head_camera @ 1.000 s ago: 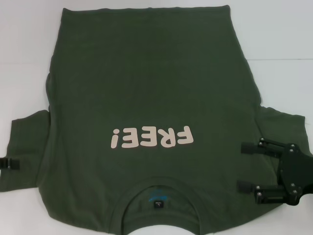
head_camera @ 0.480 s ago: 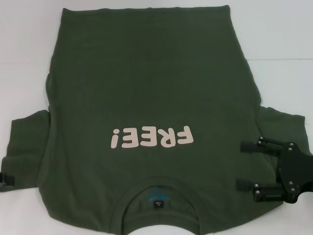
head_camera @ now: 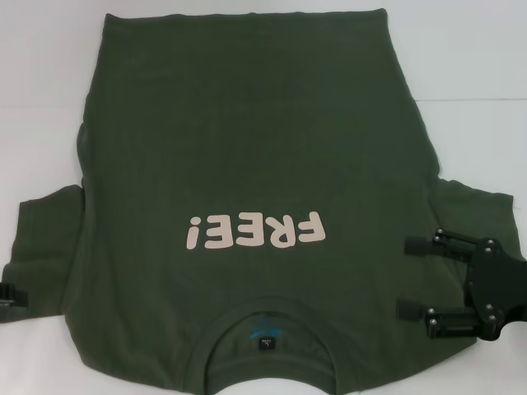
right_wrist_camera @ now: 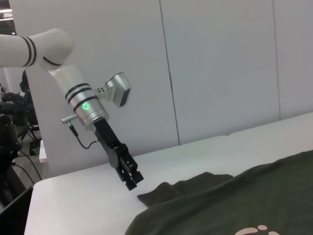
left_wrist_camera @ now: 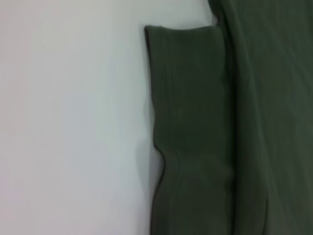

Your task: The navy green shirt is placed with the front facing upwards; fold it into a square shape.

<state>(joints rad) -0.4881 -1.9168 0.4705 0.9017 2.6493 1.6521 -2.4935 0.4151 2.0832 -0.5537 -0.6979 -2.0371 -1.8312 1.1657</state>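
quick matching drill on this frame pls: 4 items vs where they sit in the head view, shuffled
Items:
1. dark olive-green cotton shirt
2. pale pink "FREE!" print
3. black right claw
4. black left claw

Places:
A. at the left sleeve's outer edge, mostly out of frame
B. spread front-up over the white table
C. open, over the right sleeve
D. on the chest, just beyond the round collar

Pairs: 1-B, 2-D, 3-C, 4-A

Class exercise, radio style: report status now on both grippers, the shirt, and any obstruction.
Right gripper open, jaws spread over right sleeve. Left gripper at left sleeve edge, above table. Navy green shirt flat, print up, unfolded. Nothing in the way.
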